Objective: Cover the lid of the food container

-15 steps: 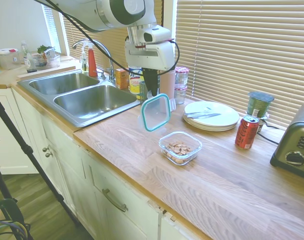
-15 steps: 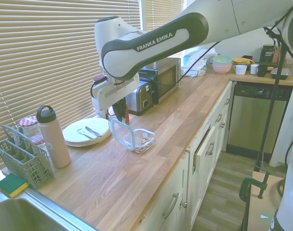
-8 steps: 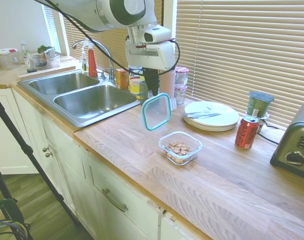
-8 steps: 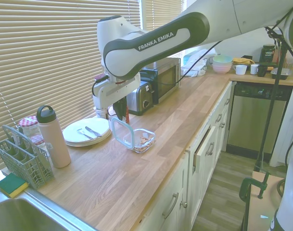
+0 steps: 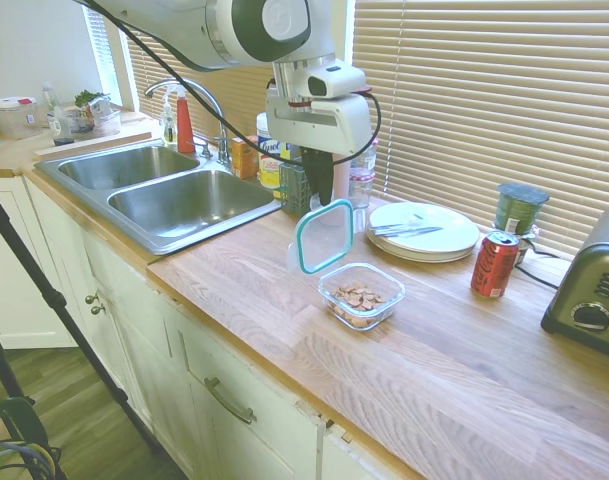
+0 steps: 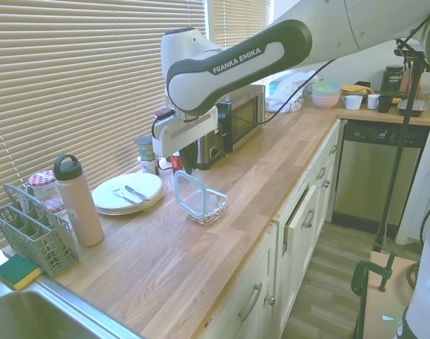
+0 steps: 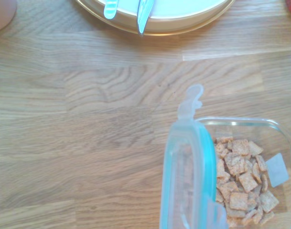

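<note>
One end effector [image 5: 325, 196] clamped on lid [image 5: 323, 236], fingertips hidden; food container [image 5: 361, 295] partly behind lid.

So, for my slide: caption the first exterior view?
End effector holds teal-rimmed clear lid tilted beside open clear container of brown pieces.

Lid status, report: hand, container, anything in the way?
Hand shut on lid, lid hanging on edge. Food container open on the counter, lid above its sink-side rim. Plate and can stand apart from it.
</note>
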{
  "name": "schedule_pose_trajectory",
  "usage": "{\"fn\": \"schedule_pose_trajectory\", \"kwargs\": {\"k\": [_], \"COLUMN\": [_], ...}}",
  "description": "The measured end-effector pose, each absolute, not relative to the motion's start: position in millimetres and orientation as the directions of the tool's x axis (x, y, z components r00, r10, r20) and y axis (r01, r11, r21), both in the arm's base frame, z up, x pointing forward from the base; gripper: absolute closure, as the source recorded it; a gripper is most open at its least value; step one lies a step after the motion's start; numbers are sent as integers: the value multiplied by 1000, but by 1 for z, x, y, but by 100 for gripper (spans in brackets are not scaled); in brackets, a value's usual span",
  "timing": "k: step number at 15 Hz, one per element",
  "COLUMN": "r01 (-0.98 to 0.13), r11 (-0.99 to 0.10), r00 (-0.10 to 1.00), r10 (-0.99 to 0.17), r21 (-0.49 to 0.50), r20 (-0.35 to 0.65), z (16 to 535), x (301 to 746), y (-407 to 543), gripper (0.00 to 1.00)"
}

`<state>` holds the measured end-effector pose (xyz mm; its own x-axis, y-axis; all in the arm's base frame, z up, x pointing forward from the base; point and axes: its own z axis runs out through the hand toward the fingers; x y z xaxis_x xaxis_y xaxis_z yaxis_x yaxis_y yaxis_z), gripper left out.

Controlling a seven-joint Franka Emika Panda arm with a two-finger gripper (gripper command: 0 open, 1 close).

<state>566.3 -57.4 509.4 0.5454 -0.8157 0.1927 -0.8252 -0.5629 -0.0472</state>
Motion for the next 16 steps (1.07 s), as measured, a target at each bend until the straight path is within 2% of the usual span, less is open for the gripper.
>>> {"fn": "schedule_pose_trajectory", "kwargs": {"k": [16], "r01": [-861], "r11": [-493], "r00": [483], "r10": [-869], "r21": [-122], "r20": [105], "z": [484], "x": [543], "y": [-155], "gripper": [100]}}
